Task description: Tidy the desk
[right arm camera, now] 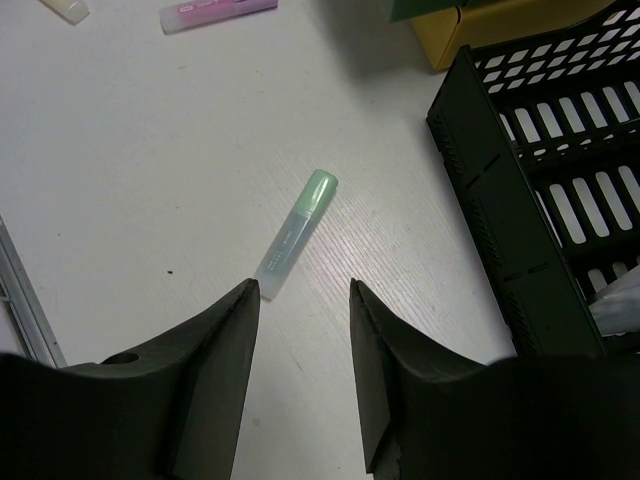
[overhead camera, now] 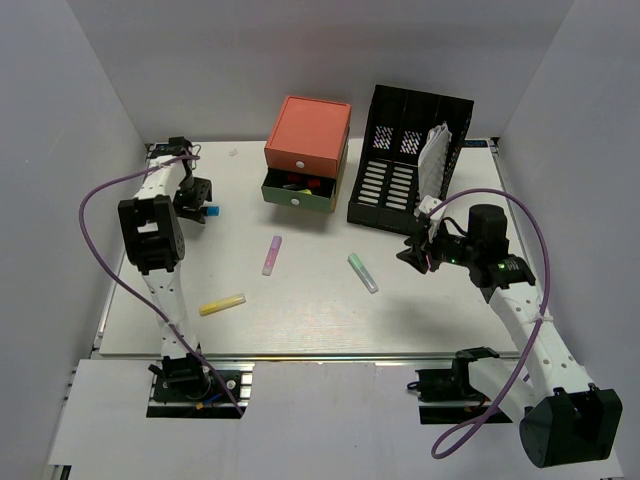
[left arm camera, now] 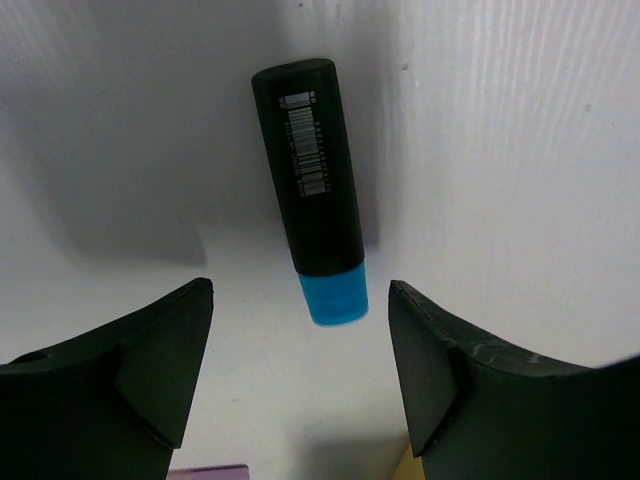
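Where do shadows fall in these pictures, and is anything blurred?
Left wrist view: a broad soft shadow lies on the white desk left of the black, blue-capped marker. Right wrist view: the pale green highlighter lies sharp, almost shadowless. Top view: even light, no glare.

- Drawer box (overhead camera: 305, 150), orange on top, its green drawer pulled partly out with small items inside.
- Black slotted file rack (overhead camera: 405, 160) just right of it, with a crumpled white wad (overhead camera: 434, 158) in its right slot.
- Pink highlighter (overhead camera: 271, 255), green highlighter (overhead camera: 363, 272) and yellow highlighter (overhead camera: 222, 304), lying apart in front.
- Black marker (left arm camera: 312, 185) with a blue cap, lying flat at the far left.
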